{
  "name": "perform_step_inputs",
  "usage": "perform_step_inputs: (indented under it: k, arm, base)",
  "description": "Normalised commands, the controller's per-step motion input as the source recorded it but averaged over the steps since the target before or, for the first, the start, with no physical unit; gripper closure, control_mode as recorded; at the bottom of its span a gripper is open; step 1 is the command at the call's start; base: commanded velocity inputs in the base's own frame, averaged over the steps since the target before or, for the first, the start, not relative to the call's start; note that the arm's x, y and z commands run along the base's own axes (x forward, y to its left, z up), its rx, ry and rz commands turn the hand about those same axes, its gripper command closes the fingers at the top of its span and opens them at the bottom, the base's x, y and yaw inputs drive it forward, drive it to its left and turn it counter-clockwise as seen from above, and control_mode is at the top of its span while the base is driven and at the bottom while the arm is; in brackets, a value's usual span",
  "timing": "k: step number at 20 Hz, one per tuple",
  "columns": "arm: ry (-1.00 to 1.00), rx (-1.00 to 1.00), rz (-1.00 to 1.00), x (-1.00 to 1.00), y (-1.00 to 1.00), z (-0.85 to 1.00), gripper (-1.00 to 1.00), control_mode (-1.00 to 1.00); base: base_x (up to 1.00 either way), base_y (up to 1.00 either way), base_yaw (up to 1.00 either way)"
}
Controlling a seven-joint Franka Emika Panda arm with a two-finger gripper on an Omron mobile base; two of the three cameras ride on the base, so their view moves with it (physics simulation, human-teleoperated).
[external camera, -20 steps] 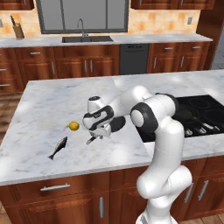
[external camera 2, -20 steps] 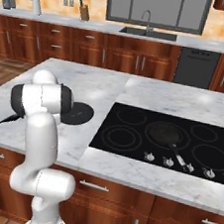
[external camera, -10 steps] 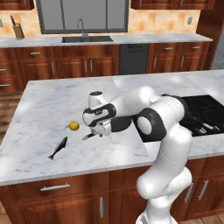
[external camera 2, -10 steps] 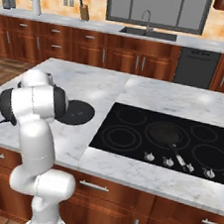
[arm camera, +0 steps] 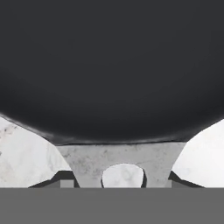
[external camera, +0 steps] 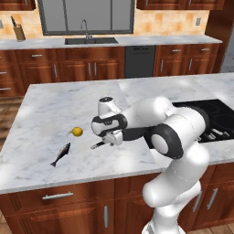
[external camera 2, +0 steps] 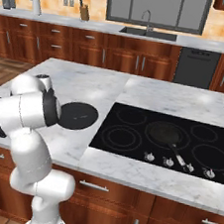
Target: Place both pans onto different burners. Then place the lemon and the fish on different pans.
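Note:
One black pan (external camera 2: 79, 115) is held above the marble counter left of the cooktop, partly behind my arm. Its dark bowl (arm camera: 109, 65) takes up most of the hand view, and its grey handle (arm camera: 87, 159), with a hole at the end, points toward the camera. My gripper (external camera: 106, 139) is closed on that handle (external camera: 97, 145), a fingertip (arm camera: 64, 178) on each side of it. The second pan (external camera 2: 165, 134) sits on the centre burner. The lemon (external camera: 77, 132) and the fish (external camera: 61, 154) lie on the counter left of my gripper.
The black cooktop (external camera 2: 129, 149) has free burners at the front left (external camera 2: 122, 135), back left (external camera 2: 132, 115), back right (external camera 2: 205, 132) and front right (external camera 2: 210, 157). Silver knobs (external camera 2: 168, 162) line its front edge. A sink (external camera: 89, 40) stands on the far counter.
My arm has swung its elbow toward the cooktop and the gripper has moved slightly right, carrying the pan by its handle. The lemon and fish have stayed put.

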Motion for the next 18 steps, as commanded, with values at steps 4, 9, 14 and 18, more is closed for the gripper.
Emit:
perform_step_inputs:
  k: [4, 9, 14, 18]
  arm:
    - [0.0, -0.08, 0.0, -0.01, -0.31, 0.01, 1.0, -1.0]
    - [0.0, -0.05, 0.0, -0.04, -0.24, 0.0, 1.0, -1.0]
    - [0.0, -0.02, -0.01, -0.3, -0.21, 0.0, 1.0, -1.0]
    - [0.0, 0.0, -0.03, -0.47, -0.24, 0.0, 1.0, -1.0]
  base:
    - [0.0, 0.0, 0.0]
    - [0.0, 0.0, 0.0]
    - [0.0, 0.0, 0.0]
    - [0.0, 0.0, 0.0]
